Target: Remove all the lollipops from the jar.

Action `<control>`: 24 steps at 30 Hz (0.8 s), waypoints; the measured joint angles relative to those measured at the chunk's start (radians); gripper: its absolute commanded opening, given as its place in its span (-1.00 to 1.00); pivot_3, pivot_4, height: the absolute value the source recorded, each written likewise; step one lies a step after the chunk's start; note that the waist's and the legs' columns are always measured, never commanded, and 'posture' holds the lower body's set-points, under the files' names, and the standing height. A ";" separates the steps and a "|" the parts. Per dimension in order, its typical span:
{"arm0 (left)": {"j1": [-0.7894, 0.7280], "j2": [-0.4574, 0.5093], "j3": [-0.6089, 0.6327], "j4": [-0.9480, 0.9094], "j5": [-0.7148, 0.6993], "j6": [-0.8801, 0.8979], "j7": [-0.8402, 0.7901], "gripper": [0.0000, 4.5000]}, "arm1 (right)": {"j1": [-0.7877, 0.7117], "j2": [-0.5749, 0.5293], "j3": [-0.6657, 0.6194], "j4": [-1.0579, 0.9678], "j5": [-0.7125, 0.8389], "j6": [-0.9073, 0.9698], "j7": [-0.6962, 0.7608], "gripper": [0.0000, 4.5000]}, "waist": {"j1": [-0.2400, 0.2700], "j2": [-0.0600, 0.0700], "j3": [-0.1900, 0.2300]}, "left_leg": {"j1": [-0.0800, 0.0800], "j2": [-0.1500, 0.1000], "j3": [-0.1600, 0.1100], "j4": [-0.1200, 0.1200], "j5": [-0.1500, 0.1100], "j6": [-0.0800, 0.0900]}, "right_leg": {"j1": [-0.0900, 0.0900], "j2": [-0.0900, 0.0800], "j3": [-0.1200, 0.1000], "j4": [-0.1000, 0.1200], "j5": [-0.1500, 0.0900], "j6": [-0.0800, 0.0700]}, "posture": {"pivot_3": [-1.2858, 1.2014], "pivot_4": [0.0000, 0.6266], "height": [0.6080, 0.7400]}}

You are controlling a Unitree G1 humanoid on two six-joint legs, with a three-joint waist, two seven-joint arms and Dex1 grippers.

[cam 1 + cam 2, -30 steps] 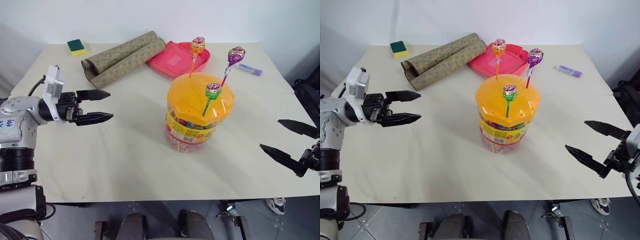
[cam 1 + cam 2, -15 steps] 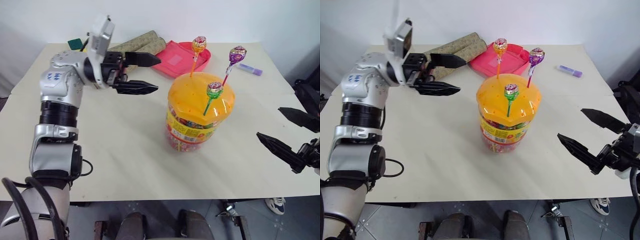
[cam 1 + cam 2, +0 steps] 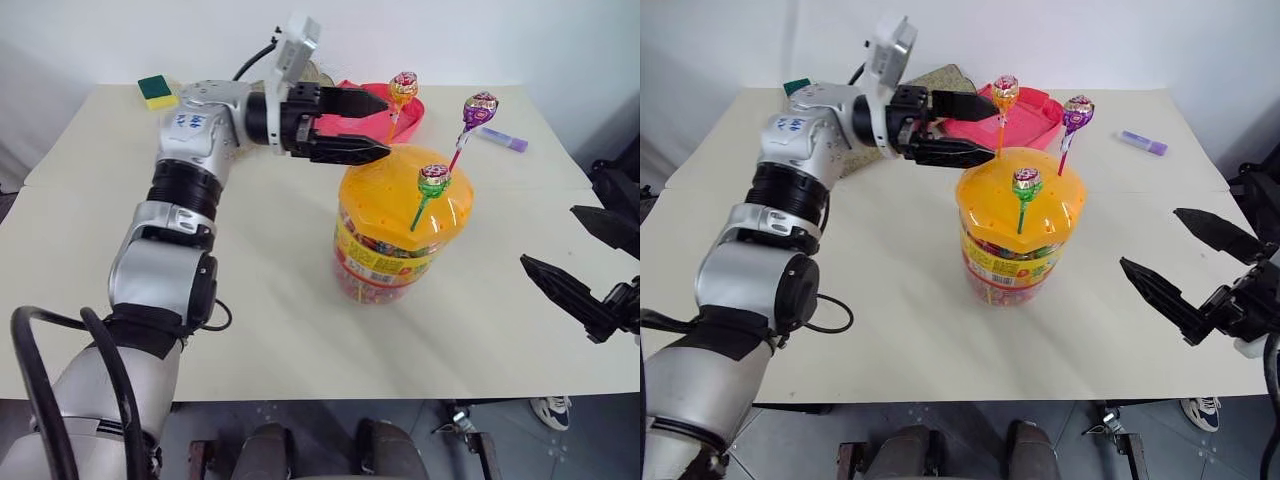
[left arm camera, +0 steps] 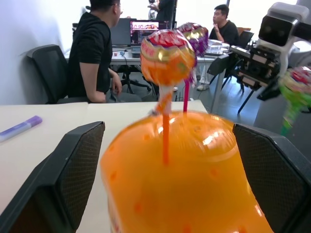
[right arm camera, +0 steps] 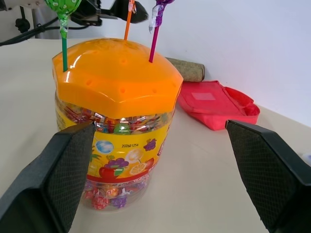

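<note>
Jar (image 5: 116, 131) label with fruit pictures, digits perhaps 20260125, both grippers (image 3: 375, 125) (image 3: 1200, 265) spread wide, empty.

The left arm (image 3: 180, 210) is built of silver-grey segments joined by ribbed black rings, with blue markings near its wrist. A white camera block and black cables are carried. Each gripper ends in two black tapered fingers (image 3: 345, 150).

Jar (image 3: 395, 255): clear, orange hole-dotted lid, yellow-red label. Lollipops: orange (image 3: 403, 88), green (image 3: 433, 181), purple (image 3: 479, 106). Pouch (image 3: 425, 112): pink. Marker (image 3: 503, 139): purple. Surface (image 3: 270, 270): cream.
</note>
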 measured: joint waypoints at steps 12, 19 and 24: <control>-0.047 -0.041 0.025 0.075 0.042 0.034 0.047 -0.49 | 0.036 0.037 -0.007 -0.051 -0.001 -0.006 -0.045 1.00 | 0.000 0.000 0.000 | -0.001 0.000 0.000 0.000 0.000 0.000 | -0.001 0.000 0.000 0.000 0.000 0.000 | 0.03 -0.52 1.00; -0.123 -0.037 0.079 0.071 0.029 0.086 0.070 -0.97 | 0.033 0.009 -0.063 -0.031 0.016 -0.008 -0.012 1.00 | -0.001 0.000 0.000 | -0.001 0.000 0.000 0.000 0.000 0.000 | -0.001 0.000 0.000 0.000 0.000 0.000 | 0.03 -0.52 1.00; -0.166 -0.033 0.131 0.070 0.012 0.105 0.134 -0.97 | 0.000 -0.033 -0.076 0.022 0.018 -0.008 0.024 1.00 | -0.001 0.000 0.000 | -0.001 0.000 0.000 0.000 0.000 0.000 | -0.001 0.000 0.000 0.000 0.000 0.000 | 0.03 -0.52 1.00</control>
